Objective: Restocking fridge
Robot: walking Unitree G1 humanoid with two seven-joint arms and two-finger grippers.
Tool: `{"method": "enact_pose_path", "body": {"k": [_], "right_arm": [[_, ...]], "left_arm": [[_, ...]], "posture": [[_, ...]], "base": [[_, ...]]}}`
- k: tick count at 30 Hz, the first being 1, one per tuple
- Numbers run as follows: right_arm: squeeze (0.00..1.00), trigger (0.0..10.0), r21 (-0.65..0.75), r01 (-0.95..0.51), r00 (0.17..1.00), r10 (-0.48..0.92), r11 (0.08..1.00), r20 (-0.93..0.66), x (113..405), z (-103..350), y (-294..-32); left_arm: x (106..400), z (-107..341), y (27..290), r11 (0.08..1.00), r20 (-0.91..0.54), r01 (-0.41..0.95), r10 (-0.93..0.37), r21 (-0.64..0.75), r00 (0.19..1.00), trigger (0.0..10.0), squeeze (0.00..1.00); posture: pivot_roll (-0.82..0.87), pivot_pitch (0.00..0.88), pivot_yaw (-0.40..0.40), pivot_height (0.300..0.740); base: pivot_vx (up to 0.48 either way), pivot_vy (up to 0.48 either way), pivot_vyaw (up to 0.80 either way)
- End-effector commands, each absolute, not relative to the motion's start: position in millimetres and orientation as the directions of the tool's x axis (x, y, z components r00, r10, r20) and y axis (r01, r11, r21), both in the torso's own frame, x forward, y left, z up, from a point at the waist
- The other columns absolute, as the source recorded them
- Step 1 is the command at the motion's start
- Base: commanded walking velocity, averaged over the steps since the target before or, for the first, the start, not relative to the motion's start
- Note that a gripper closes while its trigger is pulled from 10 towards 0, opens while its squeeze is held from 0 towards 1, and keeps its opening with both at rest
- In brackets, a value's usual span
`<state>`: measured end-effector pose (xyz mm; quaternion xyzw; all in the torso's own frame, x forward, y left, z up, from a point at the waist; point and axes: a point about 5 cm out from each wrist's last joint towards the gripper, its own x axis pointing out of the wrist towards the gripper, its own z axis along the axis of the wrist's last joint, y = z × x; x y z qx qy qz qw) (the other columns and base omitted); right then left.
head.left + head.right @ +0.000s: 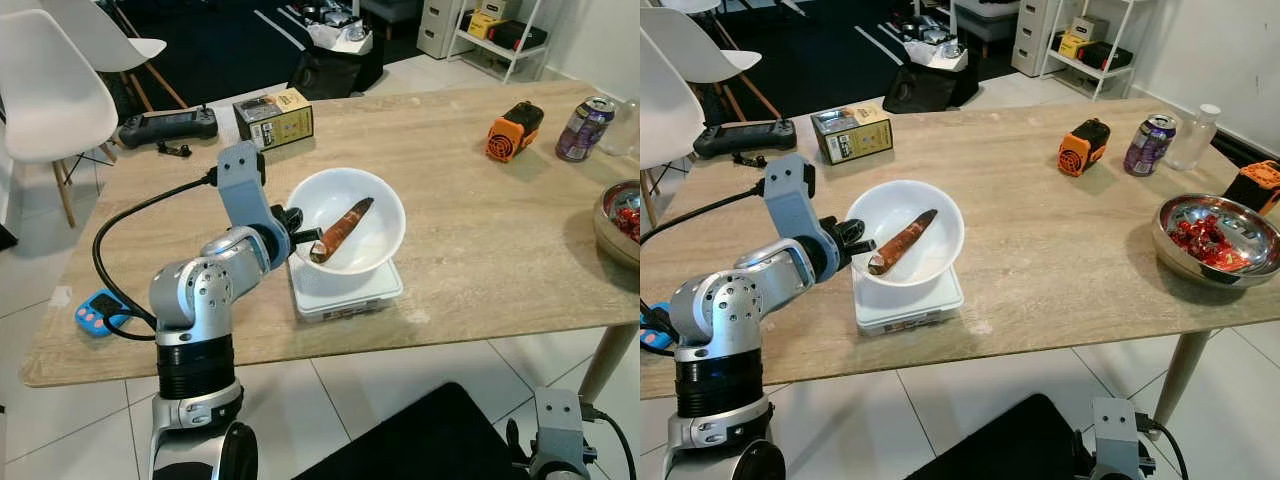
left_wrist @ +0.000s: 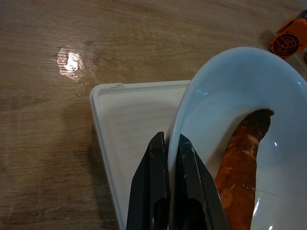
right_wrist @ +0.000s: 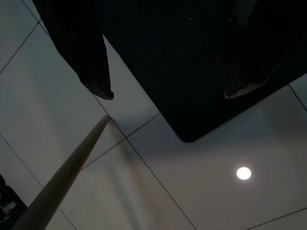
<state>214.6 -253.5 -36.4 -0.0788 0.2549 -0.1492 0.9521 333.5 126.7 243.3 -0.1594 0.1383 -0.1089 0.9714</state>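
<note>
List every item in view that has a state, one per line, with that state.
left gripper: shut on the white bowl's rim
right gripper: open, hanging idle above the floor
white bowl: held just above the white tray, holding a sweet potato
sweet potato: lying slanted inside the bowl
white tray: flat on the table
soda can: upright
steel bowl: upright, holding red things

Yam (image 1: pixel 341 229) in bowl (image 1: pixel 385 205) – bowl held above tray.

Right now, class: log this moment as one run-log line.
left gripper: shut on white bowl rim | bowl: holds sweet potato, held above white tray | right gripper: open, idle
</note>
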Motion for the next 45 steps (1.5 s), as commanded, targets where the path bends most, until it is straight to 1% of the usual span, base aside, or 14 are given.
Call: {"method": "enact_pose_path", "body": {"k": [1,4,8,45], "right_arm": [[0.02,10.0,-0.225,0.245,0.8,-0.328,0.943,-0.502,204.9,-43.9,-253.6],[0.02,10.0,-0.223,0.244,0.801,-0.326,0.944,-0.503,204.9,-44.0,-253.4],[0.02,10.0,-0.221,0.244,0.8,-0.325,0.944,-0.505,205.1,-44.1,-253.3],[0.03,10.0,-0.214,0.238,0.799,-0.316,0.948,-0.512,206.2,-44.6,-251.3]], "left_arm": [[332.0,243.2,132.1,0.934,-0.221,0.163,-0.241,-0.319,0.945,10.0,0.0],[331.9,242.7,132.2,0.935,-0.218,0.163,-0.239,-0.316,0.946,10.0,0.0],[332.4,242.5,132.6,0.936,-0.217,0.162,-0.236,-0.311,0.947,10.0,0.0],[333.3,240.3,132.6,0.94,-0.218,0.173,-0.243,-0.295,0.945,10.0,0.0]], "posture": [[-0.04,0.144,0.015,0.717],[-0.04,0.144,0.015,0.717],[-0.04,0.146,0.013,0.717],[-0.03,0.14,0.018,0.717]], "base": [[0.0,0.0,0.0],[0.0,0.0,0.0],[0.0,0.0,-0.56],[0.0,0.0,-0.78]]}}
